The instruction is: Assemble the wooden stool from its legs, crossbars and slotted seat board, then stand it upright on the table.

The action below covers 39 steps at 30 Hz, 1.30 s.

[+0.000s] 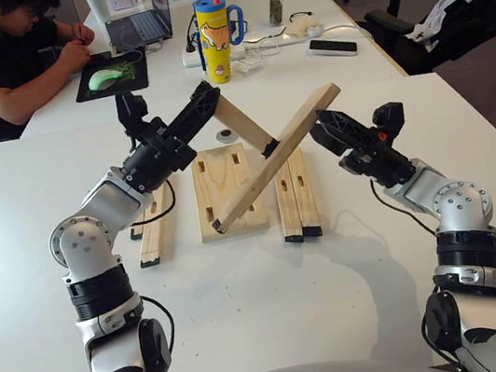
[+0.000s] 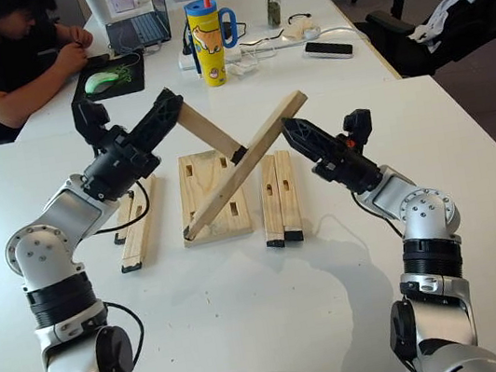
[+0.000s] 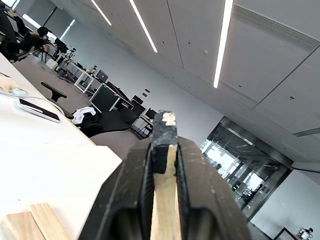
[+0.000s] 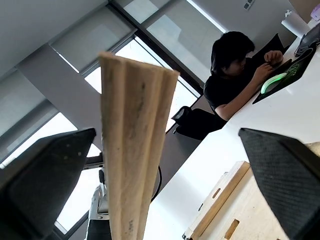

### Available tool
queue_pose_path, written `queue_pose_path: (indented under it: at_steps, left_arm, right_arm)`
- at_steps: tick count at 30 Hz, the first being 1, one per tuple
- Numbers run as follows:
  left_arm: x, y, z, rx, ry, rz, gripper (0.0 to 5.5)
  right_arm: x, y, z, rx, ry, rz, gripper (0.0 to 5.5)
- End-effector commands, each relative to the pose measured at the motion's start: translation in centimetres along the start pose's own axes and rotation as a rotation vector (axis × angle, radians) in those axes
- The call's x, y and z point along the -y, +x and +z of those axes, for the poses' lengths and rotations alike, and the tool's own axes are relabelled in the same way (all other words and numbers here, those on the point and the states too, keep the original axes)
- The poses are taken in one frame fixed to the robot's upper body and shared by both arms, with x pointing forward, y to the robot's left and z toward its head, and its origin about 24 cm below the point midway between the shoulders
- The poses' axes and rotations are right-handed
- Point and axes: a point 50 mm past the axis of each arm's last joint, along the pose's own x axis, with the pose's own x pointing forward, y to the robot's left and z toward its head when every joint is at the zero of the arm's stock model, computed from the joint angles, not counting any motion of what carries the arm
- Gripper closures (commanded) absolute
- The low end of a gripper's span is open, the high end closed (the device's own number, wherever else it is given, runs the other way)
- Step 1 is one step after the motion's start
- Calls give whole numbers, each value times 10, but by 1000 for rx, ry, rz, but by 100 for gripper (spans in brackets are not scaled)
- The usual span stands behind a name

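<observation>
the left claw (image 1: 206, 96) is clamped tight on the upper end of a short wooden bar (image 1: 242, 121), holding it slanted above the bench (image 1: 276, 304). its lower end meets a long leg (image 1: 273, 163) that leans the other way, so the two make a cross over the slotted seat board (image 1: 222, 182), which lies flat. the leg's foot hangs in the air above that board. the right claw (image 1: 322, 127) sits near the leg's raised end, fingers spread wide to either side, gripping nothing that i can see. more sticks lie flat in pairs, left (image 1: 156, 229) and right (image 1: 295, 197) of the board. these look like light, stiff, smooth pine, so i'd say a firm pinch across the flat faces, away from the joint, suits them best.
</observation>
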Motion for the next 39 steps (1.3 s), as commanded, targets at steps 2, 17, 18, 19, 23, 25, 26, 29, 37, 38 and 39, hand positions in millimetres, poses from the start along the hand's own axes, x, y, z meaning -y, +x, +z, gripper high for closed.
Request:
queue_pose_path:
  at_steps: [2,17,18,19,23,25,26,29,37,38,39]
  left_arm:
    - [-1,-1,-9,-46,-56,-18,506]
    - [1,-4,4,-10,-136,-62,506]
    - [1,-4,4,-9,-137,-62,506]
    - [1,-3,4,-11,-128,-61,506]
    - [4,-2,5,8,-79,-69,470]
    - [2,-2,9,53,-91,-54,450]
    - [0,-2,13,88,-102,-50,436]
    - [-3,-6,30,202,-113,-31,397]
    - [-40,-47,45,158,168,256,275]
    - [-45,-50,37,74,233,282,263]
    - [-50,-54,25,-36,310,305,245]
  right_arm:
    - [-21,5,5,0,22,158,61]
    - [-34,0,6,-28,64,253,283]
    - [-34,0,5,-37,56,248,295]
    - [-33,0,5,-40,49,241,314]
    - [-29,1,4,-49,38,220,340]
    - [-28,2,3,-59,34,211,340]
    - [-27,1,2,-70,30,199,340]
    - [-23,-1,-2,-94,26,173,342]
    - [-10,-6,22,-10,-183,53,342]
    - [-11,-5,28,3,-198,68,342]
    - [-14,-2,34,13,-227,96,342]
